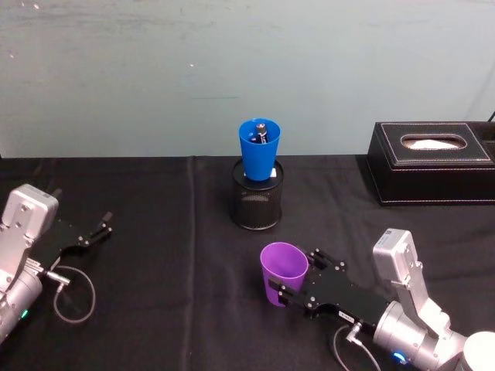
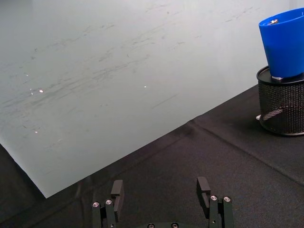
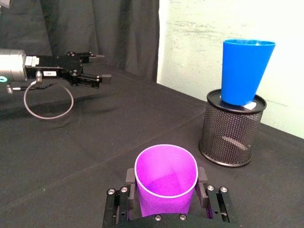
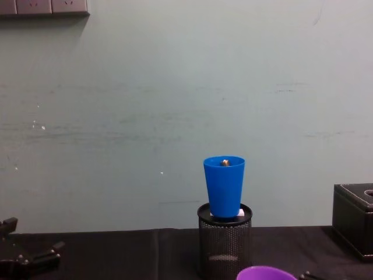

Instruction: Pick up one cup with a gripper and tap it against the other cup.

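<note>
The right gripper (image 1: 298,275) clamps the purple cup (image 1: 281,267), apart from the blue cup (image 1: 259,148); the left gripper (image 1: 104,224) lies idle, fingers spread.

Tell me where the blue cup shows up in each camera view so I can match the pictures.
Head view: blue cup at centre, above the middle.
Left wrist view: blue cup in the top right corner.
Right wrist view: blue cup at upper right.
Chest view: blue cup just right of centre, lower half.
Shared landmark: the black mesh holder it stands on.

Black mesh holder (image 1: 257,204), black tissue box (image 1: 430,168)
</note>
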